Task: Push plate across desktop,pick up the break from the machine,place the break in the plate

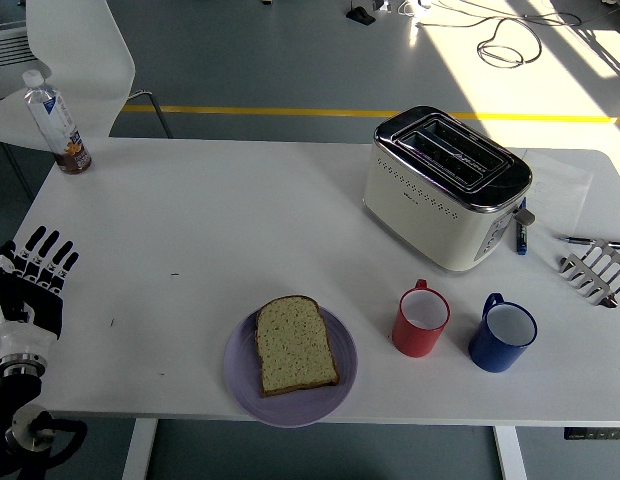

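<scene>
**A:** Where is the robot's hand, and what is it doing?

**B:** The left hand (35,285), black with white bands on its fingers, is at the left edge of the picture, over the table's near left corner. Its fingers are stretched out straight and slightly fanned, grasping nothing. The right hand cannot be seen.

**A:** What is the biggest thing there?

**B:** The white rectangular table (220,210), which fills most of the view. Behind its far left corner stands a white moulded plastic chair (75,70).

**A:** And on the table?

**B:** Toward the far right sits a cream two-slot toaster with a shiny chrome top (445,185), set at an angle. Both slots look dark; no bread shows in them. Near the front edge, about the middle, lies a round lilac plate (290,395). On it rests a slice of brown-crusted bread (295,345), lying flat.

**A:** Anything beside the plate?

**B:** Just right of it stands a red mug with a white inside (421,321), and right of that a dark blue mug with a white inside (502,334). They are near each other but apart.

**A:** And the smaller things?

**B:** A clear plastic bottle with a white cap and a brownish label (56,125) stands upright at the far left corner. A small metal wire rack (595,272) lies at the right edge, with a pen (590,241) just behind it.
</scene>
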